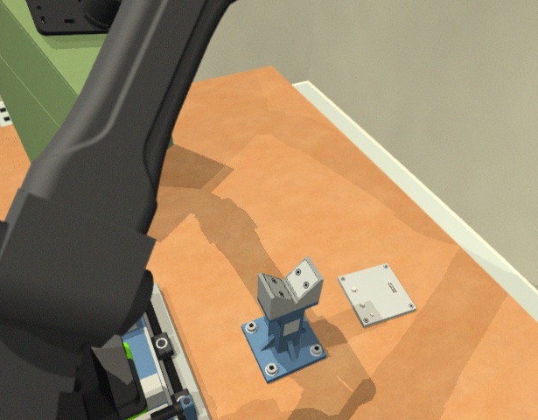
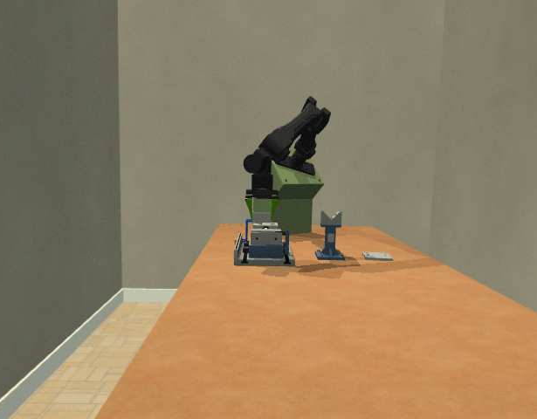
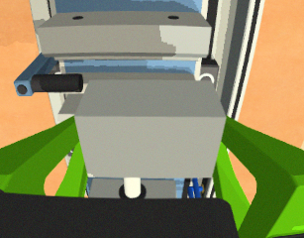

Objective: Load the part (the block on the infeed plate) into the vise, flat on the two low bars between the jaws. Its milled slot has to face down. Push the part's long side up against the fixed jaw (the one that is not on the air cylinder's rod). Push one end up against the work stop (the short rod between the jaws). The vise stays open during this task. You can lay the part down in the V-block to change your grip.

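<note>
My gripper [image 3: 150, 119], with green fingers, is shut on the part [image 3: 151, 134], a plain grey block held by its two ends. In the wrist view it hangs directly over the vise [image 3: 126, 34], between the jaws. A grey jaw [image 3: 122, 32] lies just beyond the part, and the black work stop rod [image 3: 55, 83] sticks in from the left beside the part's far left corner. The part's slot is not visible. In the exterior view the part [image 2: 262, 217] sits just above the vise [image 2: 264, 248]. The infeed plate [image 1: 376, 294] is empty.
The V-block [image 1: 289, 289] on its blue base stands right of the vise, empty, with the infeed plate further right. The green robot pedestal [image 2: 292, 198] stands behind the vise. The arm hides most of the vise in the top view.
</note>
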